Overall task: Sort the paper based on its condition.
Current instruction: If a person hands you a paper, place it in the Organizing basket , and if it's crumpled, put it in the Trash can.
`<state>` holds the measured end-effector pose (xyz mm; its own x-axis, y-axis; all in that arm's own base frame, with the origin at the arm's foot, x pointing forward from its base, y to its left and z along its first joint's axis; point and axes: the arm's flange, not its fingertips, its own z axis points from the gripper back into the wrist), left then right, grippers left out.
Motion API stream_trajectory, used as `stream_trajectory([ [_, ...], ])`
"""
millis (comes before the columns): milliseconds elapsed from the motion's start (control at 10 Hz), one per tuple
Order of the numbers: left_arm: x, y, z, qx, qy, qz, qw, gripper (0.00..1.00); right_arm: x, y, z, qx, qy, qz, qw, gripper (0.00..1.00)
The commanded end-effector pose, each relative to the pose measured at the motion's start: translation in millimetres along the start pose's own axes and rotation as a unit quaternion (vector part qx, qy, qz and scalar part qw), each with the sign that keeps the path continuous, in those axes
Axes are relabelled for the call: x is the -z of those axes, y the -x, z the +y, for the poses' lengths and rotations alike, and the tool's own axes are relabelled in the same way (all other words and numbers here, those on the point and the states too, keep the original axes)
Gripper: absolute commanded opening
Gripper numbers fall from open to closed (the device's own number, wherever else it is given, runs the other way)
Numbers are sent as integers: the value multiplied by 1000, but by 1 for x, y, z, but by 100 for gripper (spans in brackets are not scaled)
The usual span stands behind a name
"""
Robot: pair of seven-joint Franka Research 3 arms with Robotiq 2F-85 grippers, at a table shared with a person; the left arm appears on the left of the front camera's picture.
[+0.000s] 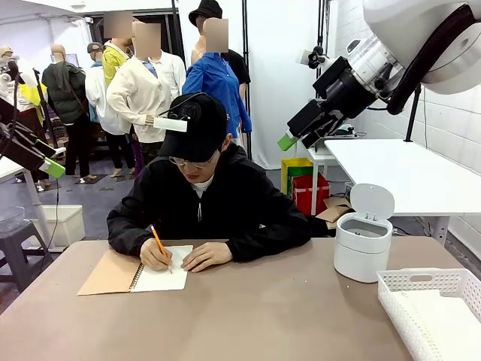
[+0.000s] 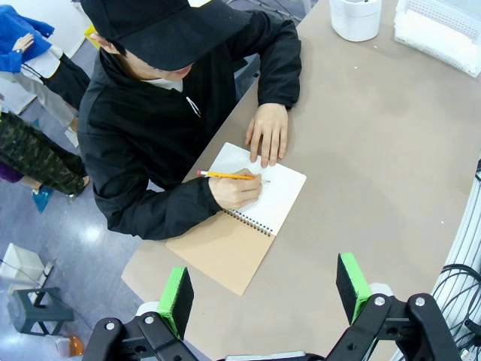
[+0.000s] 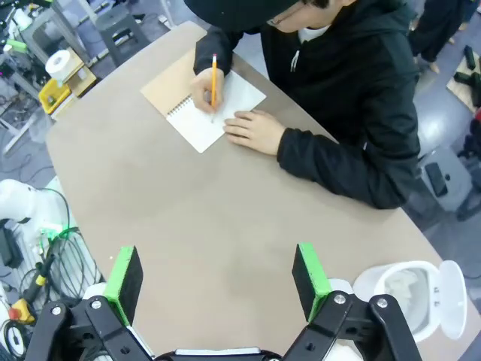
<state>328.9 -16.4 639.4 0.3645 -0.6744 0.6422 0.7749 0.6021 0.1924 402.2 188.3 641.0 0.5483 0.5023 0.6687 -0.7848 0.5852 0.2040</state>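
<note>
While the person writes with a pencil on the paper (a white page of the open spiral notebook, near the far edge of the table), we hold the left gripper and right gripper above the tabletop, both with jaws spread wide, gripping nothing.

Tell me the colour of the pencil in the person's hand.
Orange pencil, best seen in the left wrist view.

Grey floor, white side table (at right), white curtain behind, dark stool
</note>
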Motion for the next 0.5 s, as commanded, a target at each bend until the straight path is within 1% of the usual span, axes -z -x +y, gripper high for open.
stream_trajectory([
  [0,-1,1,1,-1,4,-4,1000,100,0,0,1,4,7,6,1000,100],
  [400,-1,1,1,-1,4,-4,1000,100,0,0,1,4,7,6,1000,100],
])
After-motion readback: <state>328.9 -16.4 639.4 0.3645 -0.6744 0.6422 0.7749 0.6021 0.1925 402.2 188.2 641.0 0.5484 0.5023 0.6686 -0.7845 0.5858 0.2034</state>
